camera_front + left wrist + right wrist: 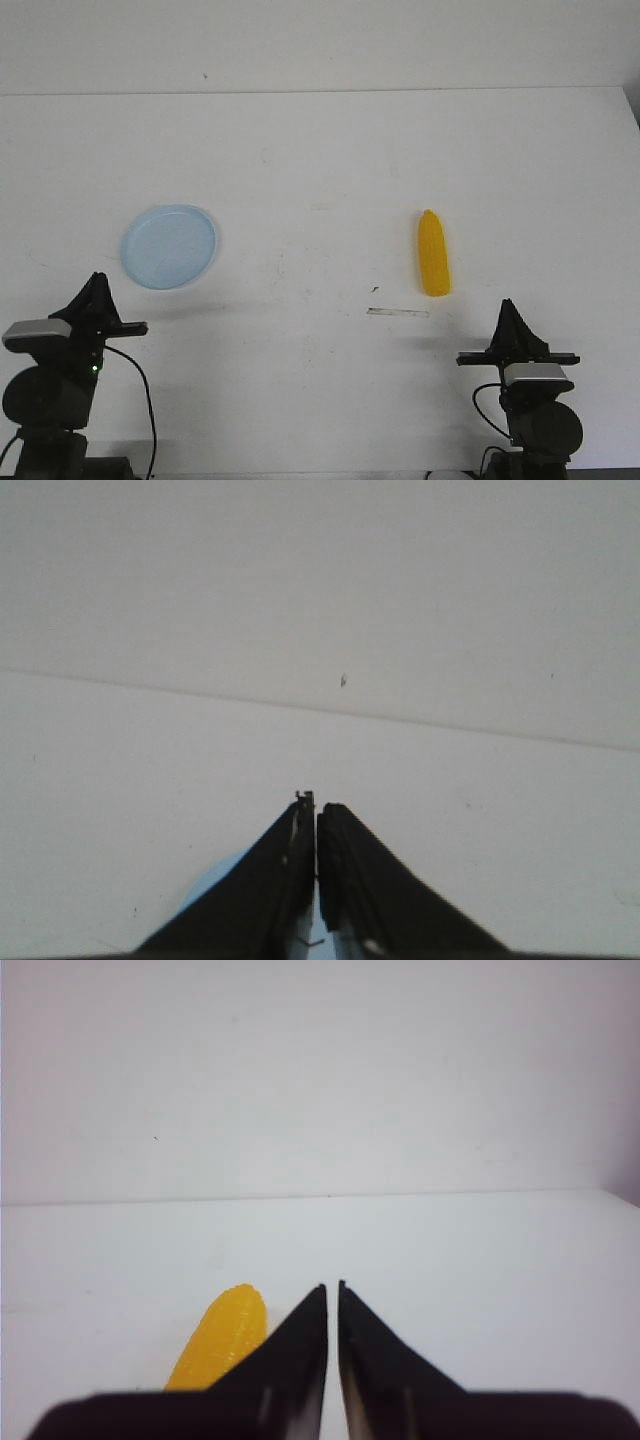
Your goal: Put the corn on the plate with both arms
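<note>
Left end effector (pixel 97 280): I log it moving at about 8 o'clock above the counter (pixel 320 160), fingers pressed together to a thin slit, gripping nothing. From its wrist camera the two black fingertips (pixel 300 825) meet at a point, and a sliver of the pale blue plate (pixel 215 880) shows just behind them.

Right end effector (pixel 507 305): parked at about 4 o'clock, likewise closed with only a hairline gap, empty. On its wrist camera the fingertips (pixel 320 1305) sit just beside the corn (pixel 222 1340), apart from it.

Corn (pixel 433 253): one yellow cob, lying flat on the white counter at roughly 3 o'clock from centre, its tapered tip pointing toward 12 o'clock. It is near the right end effector and untouched.

Plate (pixel 168 246): one round pale blue plate, flat on the counter at roughly 9 o'clock from centre, near the left end effector, well apart from the corn.

Other: I note a thin pale strip (pixel 397 312) on the counter just below the corn.
</note>
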Tool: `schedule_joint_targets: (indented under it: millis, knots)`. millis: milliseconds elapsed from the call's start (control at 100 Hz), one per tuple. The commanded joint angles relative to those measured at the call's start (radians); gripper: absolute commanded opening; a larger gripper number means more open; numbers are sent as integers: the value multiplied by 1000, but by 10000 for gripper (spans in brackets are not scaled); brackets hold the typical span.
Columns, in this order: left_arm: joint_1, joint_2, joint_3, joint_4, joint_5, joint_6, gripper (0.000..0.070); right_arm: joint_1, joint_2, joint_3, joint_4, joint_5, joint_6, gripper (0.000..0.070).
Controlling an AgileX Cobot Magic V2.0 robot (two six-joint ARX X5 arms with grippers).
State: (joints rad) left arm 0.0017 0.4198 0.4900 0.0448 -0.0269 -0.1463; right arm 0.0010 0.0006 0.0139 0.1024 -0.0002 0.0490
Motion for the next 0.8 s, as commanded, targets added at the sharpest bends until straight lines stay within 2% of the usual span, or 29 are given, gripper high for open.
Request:
schedule_joint_targets:
  millis: [0,80,180,250,400,520,790]
  knots:
    - [0,79,107,-97,1,-5,1,1,0,-1,10,0,-2,17]
    - [0,177,206,-211,1,-5,1,1,0,-1,10,0,-2,17]
    - [0,296,292,-290,2,-6,1,1,0,-1,10,0,-2,17]
    - [0,372,332,-314,2,-21,1,1,0,-1,10,0,-2,17]
    - [4,525,412,-334,2,-125,1,1,1,-1,10,0,-2,17]
    - [15,648,488,-383,2,-129,1,1,1,-1,10,0,-2,17]
    - [101,953,738,-717,6,-136,1,1,0,-1,10,0,-2,17]
